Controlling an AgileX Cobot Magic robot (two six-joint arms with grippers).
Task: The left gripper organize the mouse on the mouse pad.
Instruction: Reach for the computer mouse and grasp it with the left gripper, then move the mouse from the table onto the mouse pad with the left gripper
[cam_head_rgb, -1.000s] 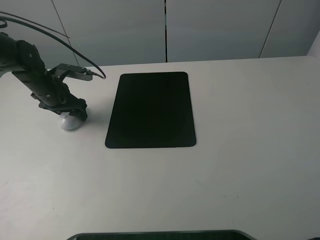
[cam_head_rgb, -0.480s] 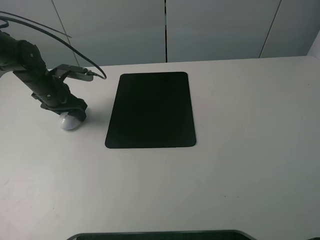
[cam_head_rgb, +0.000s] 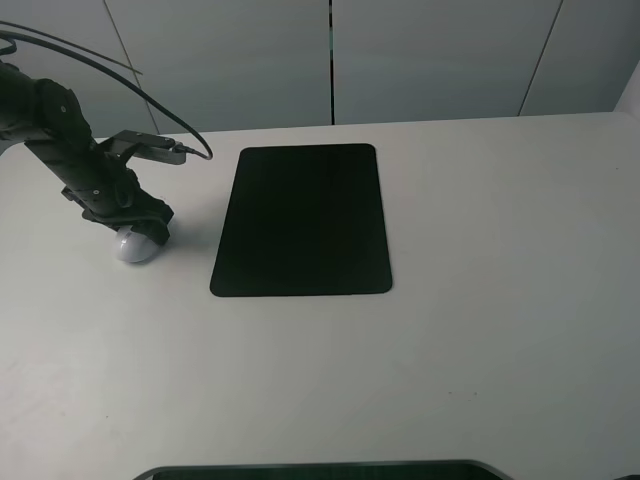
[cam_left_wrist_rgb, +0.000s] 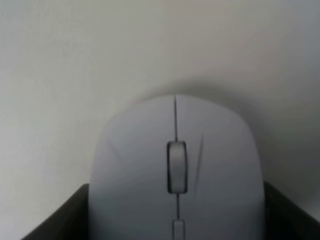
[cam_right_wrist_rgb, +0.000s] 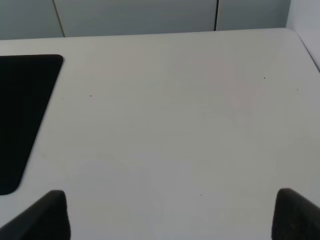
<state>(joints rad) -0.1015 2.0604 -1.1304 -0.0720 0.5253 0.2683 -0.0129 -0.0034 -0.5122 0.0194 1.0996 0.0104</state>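
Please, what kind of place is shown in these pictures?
Probably a robot test bench in a lab or office: a plain white table before grey wall panels, a black mouse pad on it, and a white mouse in the left gripper.

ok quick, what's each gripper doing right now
left gripper: closed on the mouse
right gripper: open, holding nothing

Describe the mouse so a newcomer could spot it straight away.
Start at the black mouse pad in the middle of the white table. Left of it, off the pad, the left gripper stands over the mouse: the only small, rounded, pale-grey thing there.
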